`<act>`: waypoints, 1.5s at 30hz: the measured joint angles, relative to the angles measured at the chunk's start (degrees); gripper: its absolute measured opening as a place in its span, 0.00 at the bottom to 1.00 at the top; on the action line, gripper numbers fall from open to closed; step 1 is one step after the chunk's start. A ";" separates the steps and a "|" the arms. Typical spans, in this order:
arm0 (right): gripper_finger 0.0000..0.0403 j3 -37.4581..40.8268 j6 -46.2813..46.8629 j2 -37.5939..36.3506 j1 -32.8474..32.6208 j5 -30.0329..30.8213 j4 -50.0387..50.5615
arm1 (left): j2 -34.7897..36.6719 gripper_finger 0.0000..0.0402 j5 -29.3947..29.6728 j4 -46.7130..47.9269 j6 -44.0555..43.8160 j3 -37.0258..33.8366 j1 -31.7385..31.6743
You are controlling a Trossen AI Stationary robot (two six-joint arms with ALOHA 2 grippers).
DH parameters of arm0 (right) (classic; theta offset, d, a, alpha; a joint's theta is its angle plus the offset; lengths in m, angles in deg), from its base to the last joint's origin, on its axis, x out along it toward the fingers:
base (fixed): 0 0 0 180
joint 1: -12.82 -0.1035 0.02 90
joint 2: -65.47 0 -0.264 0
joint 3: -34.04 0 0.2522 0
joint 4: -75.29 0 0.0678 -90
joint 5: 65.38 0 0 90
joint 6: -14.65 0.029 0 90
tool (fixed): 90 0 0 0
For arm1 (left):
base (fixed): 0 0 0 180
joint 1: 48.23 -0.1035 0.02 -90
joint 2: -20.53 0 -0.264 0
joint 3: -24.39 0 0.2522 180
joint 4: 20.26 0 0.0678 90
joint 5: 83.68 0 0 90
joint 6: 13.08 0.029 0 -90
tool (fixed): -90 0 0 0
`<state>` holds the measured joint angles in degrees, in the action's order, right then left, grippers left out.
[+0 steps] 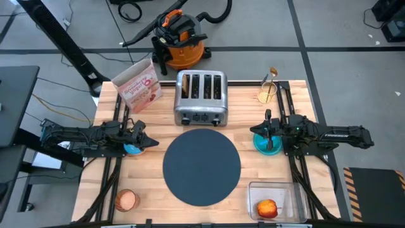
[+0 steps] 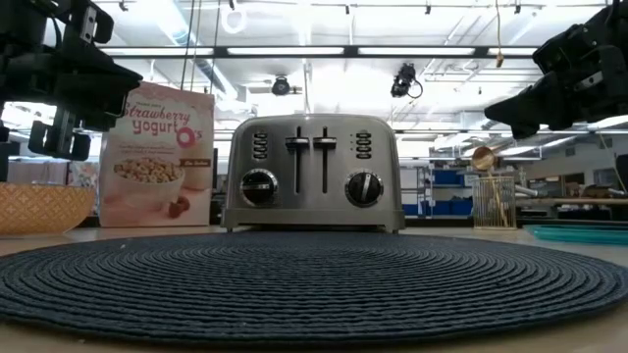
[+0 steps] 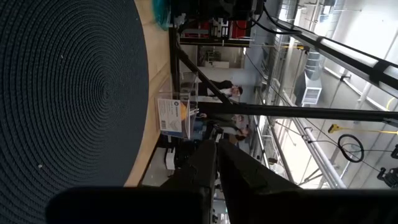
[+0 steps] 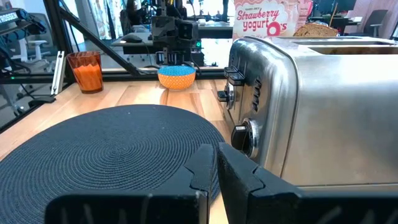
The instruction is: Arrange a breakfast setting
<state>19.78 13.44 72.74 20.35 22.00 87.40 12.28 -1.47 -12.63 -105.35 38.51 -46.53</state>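
The round dark mat lies at the table's middle. Behind it stands the steel toaster, and a slice of toast sticks up from one of its slots. My left gripper hangs shut and level left of the mat, above the small blue bowl. To the mat's right my right gripper is shut and level above the blue plate. The copper cup stands at the near left. The red apple lies in a clear box. The gold spoon stands in a mesh holder.
A pink-and-white cereal box stands at the far left beside the toaster. The clear box sits at the near right corner and the mesh holder at the far right. An orange shop vacuum stands on the floor beyond the table.
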 joint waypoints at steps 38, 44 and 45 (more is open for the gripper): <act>0.08 0.00 3.43 -0.01 0.00 -1.15 -20.37 | 0.00 0.07 12.30 -10.45 90.17 0.02 -0.02; 0.07 -1.07 14.54 0.69 0.01 12.90 -19.60 | 0.02 0.07 12.30 -14.90 90.42 0.01 -0.02; 0.06 -1.90 14.98 1.21 -0.01 12.07 -17.59 | 0.01 0.07 12.31 -15.53 90.46 0.00 0.00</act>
<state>17.89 28.42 73.94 20.33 34.07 69.81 12.29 10.83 -28.16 -14.89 38.51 -46.54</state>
